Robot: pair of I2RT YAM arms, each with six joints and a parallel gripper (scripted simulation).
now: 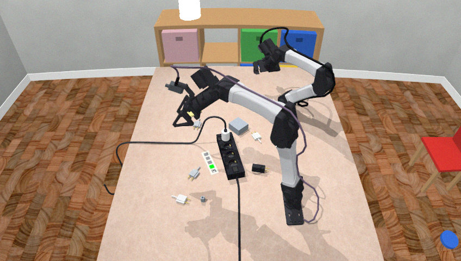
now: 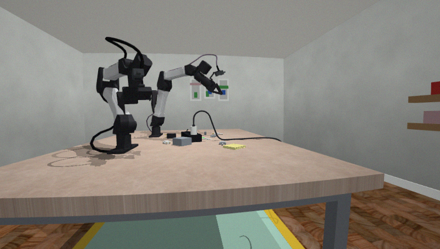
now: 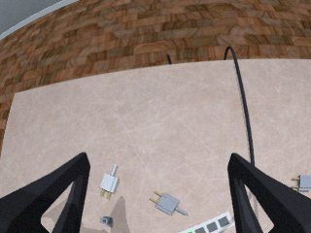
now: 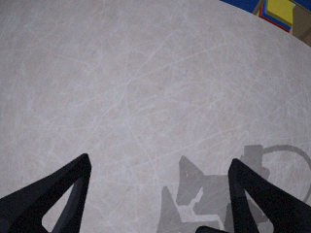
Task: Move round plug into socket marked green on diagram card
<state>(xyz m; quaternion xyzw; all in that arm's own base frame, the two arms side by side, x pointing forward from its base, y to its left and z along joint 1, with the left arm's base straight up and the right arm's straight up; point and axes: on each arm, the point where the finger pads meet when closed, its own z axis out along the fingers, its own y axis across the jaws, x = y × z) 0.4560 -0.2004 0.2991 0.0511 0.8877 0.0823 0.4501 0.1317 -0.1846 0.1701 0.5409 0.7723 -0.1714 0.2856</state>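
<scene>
The round white plug [image 1: 225, 135] [image 2: 193, 130] stands upright in the end socket of the black power strip [image 1: 223, 157] [image 2: 196, 137]. The strip lies flat; its other three sockets are empty. The diagram card [image 1: 209, 162] [image 3: 209, 227] lies beside it, with the green square [image 1: 211, 166] matching the socket [image 1: 232, 161] nearest the switch. My left gripper [image 1: 180, 113] [image 3: 158, 161] is open and empty, well above the table, on the cord side of the strip and away from the plug. My right gripper [image 4: 159, 165] is open and empty above the table's far part, away from the strip.
The plug's black cord [image 1: 161, 142] [image 3: 245, 112] arches up and runs over the table edge. A grey block [image 1: 238, 125] [image 2: 182, 141] stands close to the plug. Several loose plugs lie around, among them a black one [image 1: 258, 168]. A yellow pad [image 2: 234, 147] lies near the far side.
</scene>
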